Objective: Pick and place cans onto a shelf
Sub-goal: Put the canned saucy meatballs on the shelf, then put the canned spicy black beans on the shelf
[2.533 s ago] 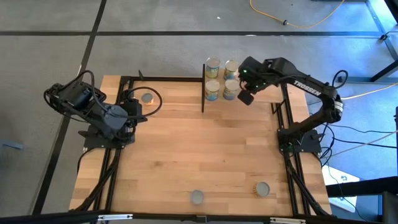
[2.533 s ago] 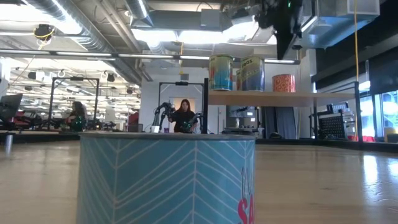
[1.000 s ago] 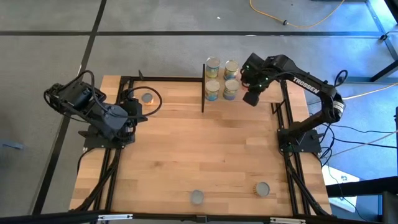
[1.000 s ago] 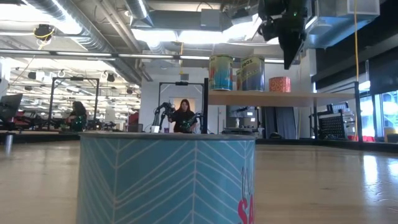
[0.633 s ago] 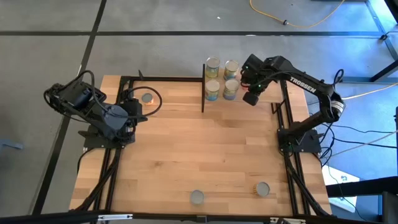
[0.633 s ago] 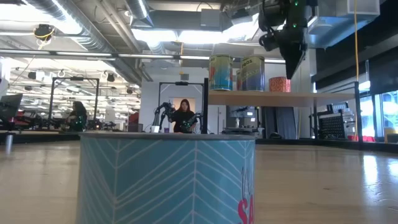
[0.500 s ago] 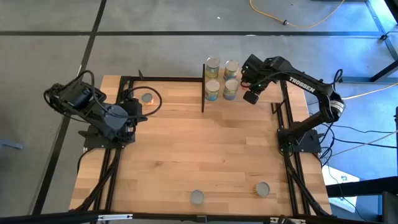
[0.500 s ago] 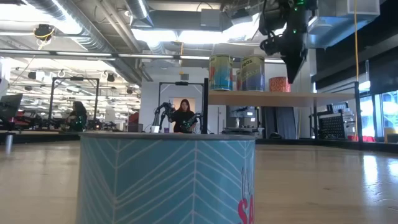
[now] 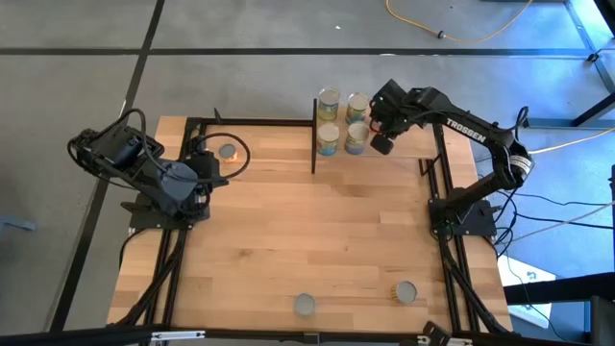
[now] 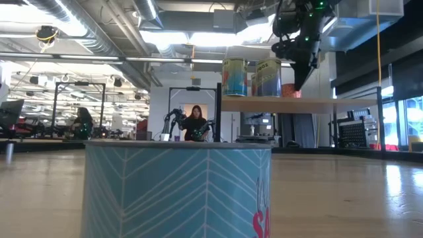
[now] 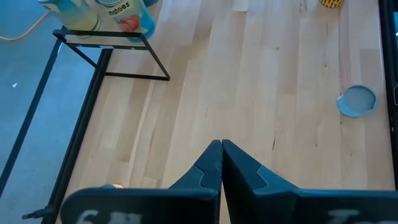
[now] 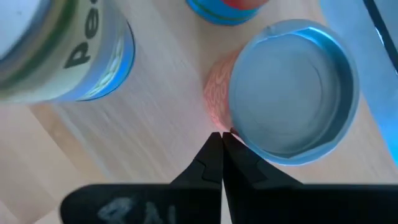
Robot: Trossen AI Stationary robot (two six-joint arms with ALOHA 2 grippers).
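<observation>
The shelf stands at the table's far edge, and several cans stand upright on its board, among them two tall ones. My right gripper is shut above the board and points steeply down. Its tips are at the side of a short orange-red can with a silvery top. That gripper hides part of this can in the low view. My left gripper waits shut over the table's far left, holding nothing. My right gripper's shut fingertips come from above to the orange-red can's side, just under its top rim. I cannot tell whether they touch it. The can stands upright on the shelf board.
Loose cans stand on the table: one beside the left arm, two near the front edge. One teal can fills the low view's foreground. The shelf's black post rises beside the cans. People sit in the room beyond.
My right gripper has sunk toward the shelf board and drifted toward the table's left, closer to the cans, tipping more steeply downward. It has stayed shut. It now covers part of the orange-red can in the low view.
</observation>
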